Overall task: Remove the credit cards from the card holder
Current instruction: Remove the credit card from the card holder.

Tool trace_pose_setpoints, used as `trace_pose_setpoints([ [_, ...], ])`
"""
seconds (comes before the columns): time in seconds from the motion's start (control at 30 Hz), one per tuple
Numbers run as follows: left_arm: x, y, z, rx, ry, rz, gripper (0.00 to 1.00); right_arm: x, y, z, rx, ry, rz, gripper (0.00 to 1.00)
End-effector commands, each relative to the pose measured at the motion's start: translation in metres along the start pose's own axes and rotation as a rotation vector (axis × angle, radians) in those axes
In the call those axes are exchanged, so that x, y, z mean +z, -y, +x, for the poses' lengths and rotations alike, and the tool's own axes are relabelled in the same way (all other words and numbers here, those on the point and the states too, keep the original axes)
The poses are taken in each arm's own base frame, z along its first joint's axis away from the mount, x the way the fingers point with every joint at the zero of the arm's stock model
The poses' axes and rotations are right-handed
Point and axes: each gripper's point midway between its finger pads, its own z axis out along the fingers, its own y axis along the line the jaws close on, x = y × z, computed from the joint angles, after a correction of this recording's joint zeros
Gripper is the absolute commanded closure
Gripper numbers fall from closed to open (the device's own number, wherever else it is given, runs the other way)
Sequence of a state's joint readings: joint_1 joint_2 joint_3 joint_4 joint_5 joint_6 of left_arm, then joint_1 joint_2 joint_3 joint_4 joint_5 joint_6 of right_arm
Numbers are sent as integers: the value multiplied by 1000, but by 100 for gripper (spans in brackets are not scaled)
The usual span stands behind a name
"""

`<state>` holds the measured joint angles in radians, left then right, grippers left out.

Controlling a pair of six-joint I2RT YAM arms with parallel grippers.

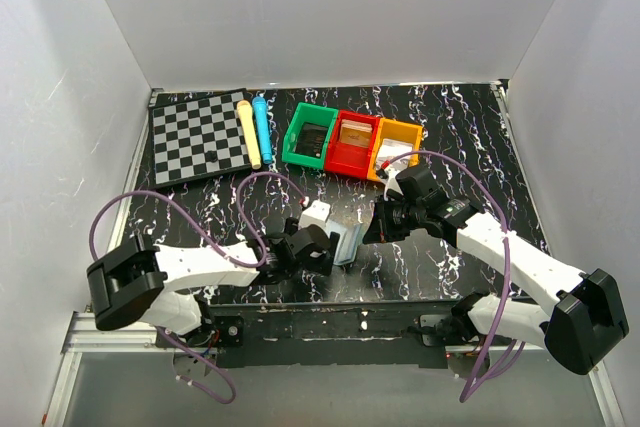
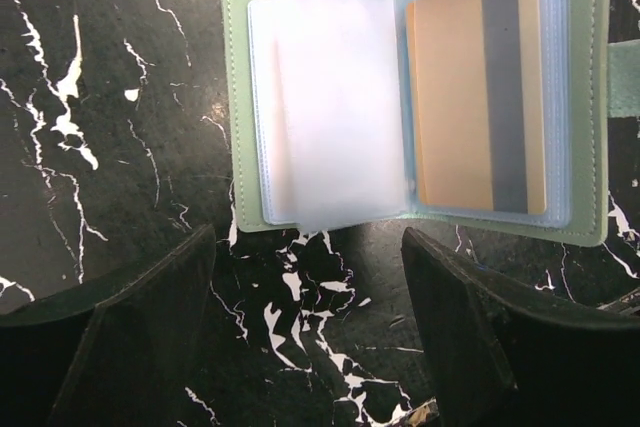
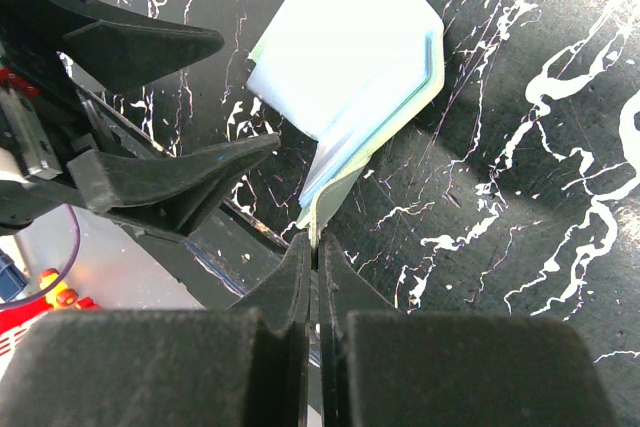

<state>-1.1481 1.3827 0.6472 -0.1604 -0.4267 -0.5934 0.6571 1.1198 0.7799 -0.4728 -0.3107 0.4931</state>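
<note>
Tan-orange credit card (image 2: 465, 97) is still sitting inside the open card holder (image 2: 330, 107); nothing is out yet. Right gripper (image 3: 313, 247) is pinching the holder's edge. Left gripper (image 2: 308, 247) is hovering just beside the holder, jaws spread.

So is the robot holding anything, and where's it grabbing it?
Yes. The right gripper has its jaws shut on the card holder, pinching the edge of one cover. The left gripper, open, holds nothing.

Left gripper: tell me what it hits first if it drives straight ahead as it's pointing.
Probably the near edge of the open card holder, at its clear sleeves beside the orange card. How high the left gripper rides is unclear.
</note>
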Motion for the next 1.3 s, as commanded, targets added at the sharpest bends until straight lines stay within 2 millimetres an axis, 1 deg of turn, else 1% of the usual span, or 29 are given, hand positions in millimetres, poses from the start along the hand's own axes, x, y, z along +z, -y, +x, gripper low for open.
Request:
trace_pose_setpoints([
  [0.0,-14,-6,-20,-48,84,-5,24,-3,-5,-1,-27,3,-20,99],
  [0.17,-20,-4,-31,-110,94,31,24,-2,-6,-1,-24,4,-20,99],
  [0.23,-19,0,-36,-164,82,92,26,-2,-5,-1,-23,2,-19,99],
  [0.33,-19,6,-47,-253,73,230,27,-1,-4,1,-23,-2,-20,99],
  [0.37,-19,8,-49,-269,70,266,28,-1,-4,1,-21,-3,-20,99],
  [0.43,-19,14,-60,-285,87,336,28,0,-4,2,-21,-6,-22,99],
  [0.47,-16,16,-62,-276,82,344,28,1,-3,3,-21,-9,-20,99],
  [0.5,-17,24,-65,-264,66,384,28,1,-4,3,-20,-8,-22,99],
  [0.63,-9,36,-65,-248,30,424,29,2,-4,3,-20,-12,-26,99],
  [0.73,0,37,-58,-250,-10,416,29,1,-5,3,-24,-10,-30,99],
  [0.87,9,31,-50,-262,-39,378,29,0,-5,3,-27,-11,-31,99],
  [1.07,18,17,-43,-269,-62,299,29,3,-1,8,-21,-22,-22,99],
  [1.23,21,11,-37,-272,-73,265,28,4,8,14,-8,-32,14,99],
  [1.27,20,11,-38,-274,-68,268,28,5,11,16,-3,-33,24,99],
])
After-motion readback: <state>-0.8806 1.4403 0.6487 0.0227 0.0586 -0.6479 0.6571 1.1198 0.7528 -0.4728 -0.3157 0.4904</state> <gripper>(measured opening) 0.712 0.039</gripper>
